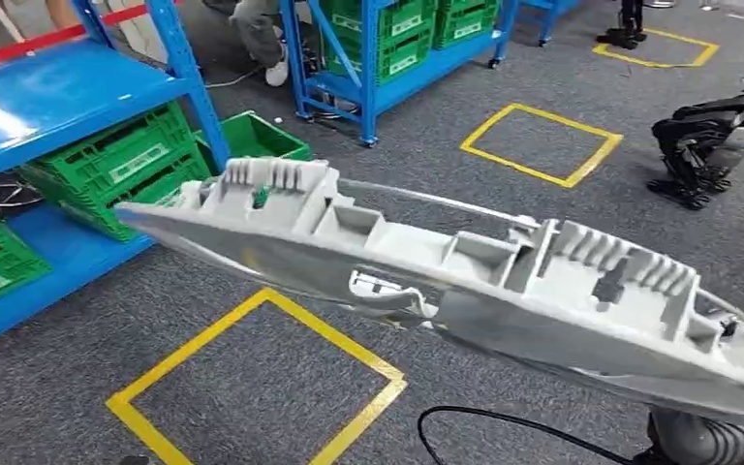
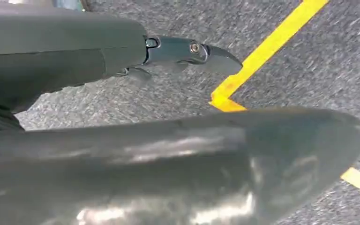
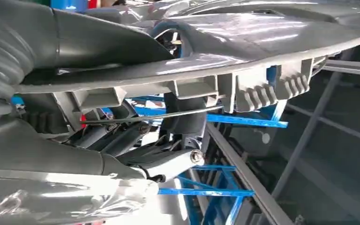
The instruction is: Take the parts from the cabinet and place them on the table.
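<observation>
Grey carpet (image 1: 77, 368) | right hand (image 3: 136, 145) grips grey part (image 1: 465, 281) from beneath | left hand (image 2: 122, 70) holds nothing, fingers apart

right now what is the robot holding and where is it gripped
The right hand holds the long grey part near its right end, fingers hooked over its ribbed edge. The left hand holds nothing.

Long grey ribbed part (image 1: 465, 281), tilted, aloft
</observation>
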Available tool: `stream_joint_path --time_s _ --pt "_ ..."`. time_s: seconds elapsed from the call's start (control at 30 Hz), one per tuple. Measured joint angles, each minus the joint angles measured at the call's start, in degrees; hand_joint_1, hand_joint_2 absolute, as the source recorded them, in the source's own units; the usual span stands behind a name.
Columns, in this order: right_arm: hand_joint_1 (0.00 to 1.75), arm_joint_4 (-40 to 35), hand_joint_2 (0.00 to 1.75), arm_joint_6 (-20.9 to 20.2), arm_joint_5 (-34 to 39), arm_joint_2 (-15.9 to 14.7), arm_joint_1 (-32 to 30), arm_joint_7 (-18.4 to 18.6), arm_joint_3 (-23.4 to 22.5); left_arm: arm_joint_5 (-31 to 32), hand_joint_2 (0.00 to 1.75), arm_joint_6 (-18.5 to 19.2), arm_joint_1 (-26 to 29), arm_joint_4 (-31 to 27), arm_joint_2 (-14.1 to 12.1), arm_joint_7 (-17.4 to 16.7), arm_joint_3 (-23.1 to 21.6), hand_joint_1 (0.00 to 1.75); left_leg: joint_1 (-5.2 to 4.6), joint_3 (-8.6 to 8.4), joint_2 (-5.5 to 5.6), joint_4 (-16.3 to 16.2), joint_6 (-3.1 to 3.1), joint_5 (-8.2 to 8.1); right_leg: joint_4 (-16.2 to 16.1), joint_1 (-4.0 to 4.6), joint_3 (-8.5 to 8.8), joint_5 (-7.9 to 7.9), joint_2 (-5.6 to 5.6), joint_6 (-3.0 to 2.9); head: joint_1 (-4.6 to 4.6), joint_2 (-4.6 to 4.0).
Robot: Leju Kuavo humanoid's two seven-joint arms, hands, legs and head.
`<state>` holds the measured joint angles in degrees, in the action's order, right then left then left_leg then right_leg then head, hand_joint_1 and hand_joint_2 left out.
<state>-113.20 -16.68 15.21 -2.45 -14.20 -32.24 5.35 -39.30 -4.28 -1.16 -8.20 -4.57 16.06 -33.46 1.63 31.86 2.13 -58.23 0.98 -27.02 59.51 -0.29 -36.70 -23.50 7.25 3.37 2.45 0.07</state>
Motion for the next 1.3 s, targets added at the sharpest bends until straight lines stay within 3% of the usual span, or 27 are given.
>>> stream_joint_path --time_s 0.03,0.07,0.13,0.17,0.2,0.27,0.3,0.33,0.37,0.47,0.5,0.57,0.63,0.67,0.7,0.77,0.8,0.83,0.87,0.97,1.0,1.03,1.07,1.13,1.17,1.23,1.3 --pt "1.75 -0.2 1.75 0.0 0.0 0.0 0.1 0.0 0.0 0.0 0.00 0.0 0.0 0.0 -0.1 0.0 0.0 0.00 -0.05 -0.07 -0.51 0.0 -0.48 -0.11 2.4 0.29 -1.15 -1.72 -3.36 0.33 0.66 0.00" --pt "1.75 -0.2 1.75 0.0 0.0 0.0 0.3 0.0 0.0 0.0 0.00 0.0 0.1 0.0 -0.2 0.0 0.0 0.00 -0.19 -0.13 -1.24 0.0 -0.55 -0.15 6.6 0.27 -3.09 -4.00 -5.31 0.66 0.72 -0.02" --pt "1.75 -0.2 1.75 0.0 0.0 0.1 0.1 0.0 -0.1 0.0 0.00 0.0 0.4 0.0 -0.3 0.0 0.0 0.00 -0.42 -0.25 -2.93 0.0 -0.74 -0.34 16.1 0.11 -7.62 -7.89 -6.77 0.87 0.74 0.00" --pt "1.75 -0.2 1.75 0.0 0.0 0.1 0.0 0.0 -0.1 0.0 0.00 0.0 0.5 0.0 -0.3 0.0 0.0 0.00 -0.47 -0.31 -3.74 0.0 -0.80 -0.42 18.2 0.05 -8.69 -8.16 -6.90 0.91 0.74 -0.02" --pt "1.75 -0.2 1.75 0.0 0.0 0.1 0.0 0.0 -0.1 0.0 0.00 0.0 0.4 0.0 -0.3 0.0 0.0 0.00 -0.53 -0.45 -4.47 0.0 -0.75 -0.54 17.2 0.02 -8.11 -7.00 -6.93 0.87 0.74 -0.02" --pt "1.75 -0.2 1.75 -0.1 0.0 0.1 0.0 0.0 -0.3 0.0 0.00 0.0 0.2 0.0 -0.3 0.0 0.0 0.00 -0.56 -1.07 -5.76 0.0 -0.55 -0.95 8.0 0.10 -2.91 -2.38 -7.75 0.48 0.74 -0.02" --pt "1.75 -0.4 1.75 -0.4 -0.2 0.2 0.0 -0.2 -0.3 -0.2 0.00 0.0 0.2 0.0 -0.3 0.1 0.0 0.00 -0.57 -1.46 -6.27 0.0 -0.33 -1.22 2.7 0.27 0.17 -0.48 -9.31 0.19 0.76 -0.02" --pt "1.75 -0.6 1.75 -0.8 -0.5 0.2 0.1 -0.4 -0.3 -0.3 0.00 0.0 0.2 0.0 -0.3 0.2 0.0 0.00 -0.96 -1.68 -6.64 -0.1 0.04 -1.47 0.3 0.83 1.41 -1.18 -11.64 -0.12 0.79 -0.02" --pt "1.75 -0.9 1.75 -1.3 -0.8 0.3 -0.1 -0.7 -0.3 -0.4 0.00 0.0 0.2 0.0 -0.3 0.3 0.0 0.00 -1.12 -1.74 -6.90 -0.1 0.33 -1.59 0.2 0.75 1.63 -0.79 -10.45 -0.65 0.57 -0.02" --pt "1.75 -2.4 1.75 -2.5 -1.4 0.5 -1.7 -1.8 -0.4 -0.8 0.00 -0.1 0.0 0.0 -0.3 0.8 0.0 0.00 -1.09 -2.27 -8.49 0.6 1.18 -1.50 0.0 1.01 1.05 -0.72 -8.81 -1.55 0.68 -0.02" --pt "1.75 -3.1 1.75 -3.0 -1.7 0.5 -2.4 -2.2 -0.4 -0.9 0.00 -0.1 -0.1 0.0 -0.3 1.1 0.0 0.00 -0.91 -2.30 -8.28 0.5 1.52 -2.02 -0.7 0.36 1.58 -0.36 -8.20 -2.00 0.52 0.00" --pt "1.75 -4.2 1.75 -3.7 -1.9 0.9 -3.3 -3.3 -0.4 -1.3 0.00 -0.2 -0.1 0.0 0.0 1.4 0.0 0.00 -0.90 -0.25 -4.15 -4.3 1.63 -5.36 -1.0 0.35 1.77 -0.21 -7.20 -2.36 0.24 -0.02" --pt "1.75 -5.2 1.75 -4.2 -2.0 1.3 -4.5 -4.1 -0.4 -2.0 0.00 -0.7 0.2 0.0 -0.1 1.6 0.0 0.00 -0.93 4.54 -2.83 -13.8 1.69 -9.20 -1.0 0.35 1.79 -0.27 -5.75 -2.53 0.13 -0.02" --pt "1.75 -5.5 1.75 -4.4 -2.0 1.4 -5.5 -4.4 -0.4 -2.2 0.00 -1.1 0.4 0.0 -0.1 1.7 0.0 0.00 -0.97 6.31 -2.68 -16.6 1.74 -9.68 -1.0 0.35 1.80 -0.30 -5.00 -2.57 0.06 -0.02" --pt "1.75 -5.8 1.75 -4.5 -2.1 1.5 -6.2 -4.5 -0.4 -2.7 0.00 -1.8 0.6 0.0 -0.1 1.9 0.0 0.00 -0.93 6.68 -2.66 -16.6 1.75 -8.67 -1.0 0.29 1.84 -0.30 -4.19 -2.56 0.09 -0.02" --pt "1.75 -6.3 1.75 -5.0 -2.5 1.7 -7.4 -4.5 -0.6 -3.7 0.00 -3.5 0.5 0.0 -0.1 2.6 0.2 0.00 -0.74 4.36 -2.34 -10.4 1.80 -3.48 -1.0 0.03 1.98 -0.24 -2.45 -2.32 0.06 -0.02" --pt "1.75 -6.3 1.75 -5.4 -2.8 1.8 -8.0 -4.5 -0.7 -4.2 0.00 -4.0 0.5 0.0 -0.1 3.1 0.3 0.00 -0.47 2.12 -1.00 -5.5 2.00 -0.77 -0.8 -0.20 2.02 -0.28 -1.66 -1.95 0.09 0.00" --pt "1.75 -6.4 1.75 -5.6 -3.4 1.9 -8.4 -4.4 -0.9 -4.5 0.00 -4.3 0.5 0.0 -0.1 3.5 0.3 0.00 0.09 0.42 2.45 -1.7 2.37 0.32 -0.5 -0.15 1.71 -0.38 -0.89 -1.48 0.02 -0.02" --pt "1.75 -6.6 1.75 -5.6 -3.9 1.9 -8.5 -4.3 -1.0 -4.6 0.00 -4.3 0.4 0.0 0.0 3.9 0.4 0.00 0.35 -0.11 3.60 0.2 2.14 -0.58 0.6 -0.03 1.00 -0.65 -0.04 -1.07 -0.09 -0.02" --pt "1.75 -6.9 1.75 -5.8 -4.8 1.9 -9.5 -3.7 -1.4 -4.9 0.00 -3.5 0.2 0.0 0.2 4.2 0.5 0.00 -0.22 -0.13 1.71 -0.5 1.04 -0.66 -0.3 -0.50 0.34 -0.08 1.80 -0.16 -0.16 0.00" --pt "1.75 -6.9 1.75 -5.8 -4.9 1.9 -9.6 -3.4 -1.5 -4.9 0.00 -3.1 0.1 0.0 0.4 4.3 0.5 0.00 0.09 -0.20 0.58 -0.3 0.43 -0.38 0.0 -0.50 0.32 -0.03 0.95 -0.02 -0.18 0.00" --pt "1.75 -7.0 1.75 -5.8 -4.9 1.9 -9.7 -3.1 -1.6 -5.0 0.00 -2.8 -0.1 0.0 0.4 4.3 0.6 0.00 -0.02 -0.30 0.07 -0.3 0.05 -0.37 1.4 -0.03 -0.16 -1.04 -3.23 0.09 0.39 0.00" --pt "1.75 -7.1 1.75 -5.9 -5.0 1.9 -9.5 -2.9 -1.7 -5.0 0.00 -2.6 0.0 0.0 0.4 4.3 0.6 0.00 -0.17 -0.34 -0.62 -0.3 -0.20 -0.42 4.6 -0.02 -1.68 -3.17 -5.47 0.30 0.61 0.00" --pt "1.75 -7.1 1.75 -5.9 -5.0 1.9 -9.5 -2.6 -1.9 -5.0 0.00 -2.3 0.3 0.0 0.4 4.3 0.6 0.00 -0.42 -0.41 -2.30 -0.3 -0.35 -0.53 14.1 -0.13 -6.15 -7.78 -6.71 0.47 0.59 0.00" --pt "1.75 -7.1 1.75 -5.9 -5.0 1.9 -9.5 -2.5 -2.1 -5.0 0.00 -2.2 0.4 0.0 0.5 4.3 0.6 0.00 -0.53 -0.42 -3.21 -0.3 -0.45 -0.63 17.7 -0.14 -7.84 -8.89 -6.77 0.49 0.54 0.00" --pt "1.75 -7.1 1.75 -5.9 -5.0 1.9 -9.5 -2.3 -2.4 -5.0 0.00 -2.1 0.2 0.0 0.7 4.3 0.6 0.00 -0.72 -0.66 -4.71 -0.3 -0.49 -0.85 16.2 -0.15 -6.88 -6.92 -6.83 0.32 0.55 0.00" --pt "1.75 -7.4 1.75 -6.0 -5.1 1.9 -9.8 -2.3 -2.4 -5.0 0.00 -1.9 0.0 0.0 0.9 4.2 0.6 0.00 -0.80 -1.24 -5.93 -0.3 -0.27 -1.26 6.5 0.04 -1.45 -2.46 -8.06 -0.18 0.54 0.00"
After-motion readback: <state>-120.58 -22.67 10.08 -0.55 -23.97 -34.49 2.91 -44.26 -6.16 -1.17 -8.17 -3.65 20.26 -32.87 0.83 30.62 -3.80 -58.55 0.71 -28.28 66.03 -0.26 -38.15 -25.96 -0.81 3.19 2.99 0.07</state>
